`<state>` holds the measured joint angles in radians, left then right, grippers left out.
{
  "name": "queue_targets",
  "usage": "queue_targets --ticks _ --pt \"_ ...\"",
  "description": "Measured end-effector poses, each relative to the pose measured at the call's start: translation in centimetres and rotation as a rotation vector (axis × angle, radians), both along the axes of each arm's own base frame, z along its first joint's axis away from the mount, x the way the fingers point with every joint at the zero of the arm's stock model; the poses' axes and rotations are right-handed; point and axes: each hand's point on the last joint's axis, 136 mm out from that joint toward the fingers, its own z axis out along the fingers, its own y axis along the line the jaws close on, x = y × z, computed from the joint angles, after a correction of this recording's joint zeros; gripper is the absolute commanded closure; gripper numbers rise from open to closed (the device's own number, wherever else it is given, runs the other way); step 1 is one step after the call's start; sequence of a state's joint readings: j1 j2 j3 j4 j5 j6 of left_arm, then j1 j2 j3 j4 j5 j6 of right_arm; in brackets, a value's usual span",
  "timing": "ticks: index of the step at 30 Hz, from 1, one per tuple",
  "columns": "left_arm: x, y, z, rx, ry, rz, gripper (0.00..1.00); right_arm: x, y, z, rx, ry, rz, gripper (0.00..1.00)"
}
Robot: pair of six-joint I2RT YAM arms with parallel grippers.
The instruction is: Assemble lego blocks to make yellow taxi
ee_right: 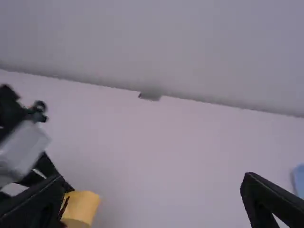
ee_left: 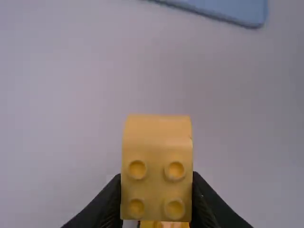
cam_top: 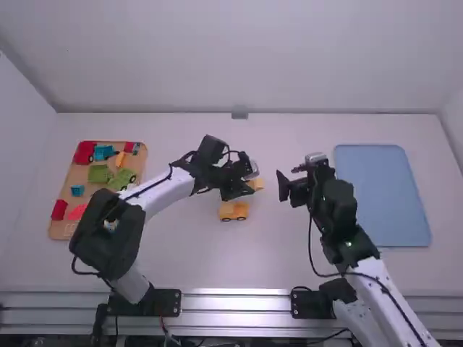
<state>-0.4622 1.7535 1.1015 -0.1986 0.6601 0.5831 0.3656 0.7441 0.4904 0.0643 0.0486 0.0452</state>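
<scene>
"What have you got in the left gripper (cam_top: 248,188)?"

"I've got it closed on the yellow block (ee_left: 156,166). From my seat I can make out four round studs on it and a curved end, and the fingers press its two sides."

"And where does that put it?"

"Near the car (cam_top: 234,210), a little beyond it and to its right. In the left wrist view a bit of the car peeks past the block's studded end; the two look apart to me in the high view."

"How does the car sit?"

"Upright on the desk (cam_top: 181,253), yellow, dark wheels on the side facing my bases."

"Your right gripper (cam_top: 288,181)?"

"Wide, with nothing between the fingers. I have it beyond the car and farther to its right than the block."

"Anything else around?"

"The tray (cam_top: 64,228) lies well apart, to the left of the car, with red, green and blue pieces (cam_top: 100,173) in it. The blue mat (cam_top: 383,195) lies flat, well to the right of the car."
</scene>
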Motion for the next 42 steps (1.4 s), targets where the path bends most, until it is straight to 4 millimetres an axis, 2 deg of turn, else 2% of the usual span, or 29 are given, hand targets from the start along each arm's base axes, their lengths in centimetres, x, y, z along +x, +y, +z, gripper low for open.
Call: queue_targets --ticks 2,4,8,12,15,24,35,37,40,41,42 --pt "-0.1 -0.8 -1.1 0.034 0.031 -0.018 0.77 -1.0 -0.3 0.1 0.013 -0.031 -0.019 0.01" --pt "-0.3 -2.3 -2.8 0.099 0.060 -0.049 0.78 -2.2 -0.8 0.6 0.036 -0.083 -0.040 0.01" --pt "-1.1 -4.3 -5.3 0.193 0.063 -0.088 0.80 -3.5 -1.7 1.3 0.057 -0.135 -0.078 0.01" --pt "-1.9 -5.3 -7.1 0.254 0.029 -0.118 0.75 -3.8 -2.4 1.8 0.071 -0.153 -0.116 0.01" --pt "-1.8 -6.0 -7.6 0.263 -0.033 -0.127 0.70 -3.7 -2.7 1.8 0.074 -0.153 -0.134 0.01" --pt "-1.8 -4.5 -10.0 0.304 -0.072 -0.097 0.70 -2.6 -2.3 1.3 0.066 -0.140 -0.144 0.01" --pt "-1.1 -4.5 -10.2 0.307 -0.097 -0.083 0.62 -1.2 -1.7 0.6 0.057 -0.124 -0.145 0.01" --pt "-1.2 -4.4 -10.6 0.317 -0.088 -0.084 0.50 -1.1 -1.6 0.6 0.056 -0.123 -0.145 0.01" --pt "-1.4 -4.1 -11.4 0.332 -0.074 -0.084 0.25 -1.1 -1.6 0.6 0.054 -0.126 -0.144 0.01" --pt "-1.4 -4.1 -11.3 0.331 -0.076 -0.086 0.04 -1.1 -1.6 0.6 0.055 -0.126 -0.145 0.01" --pt "-1.3 -4.2 -11.3 0.331 -0.077 -0.084 0.01 -1.1 -1.6 0.6 0.051 -0.126 -0.143 0.01"
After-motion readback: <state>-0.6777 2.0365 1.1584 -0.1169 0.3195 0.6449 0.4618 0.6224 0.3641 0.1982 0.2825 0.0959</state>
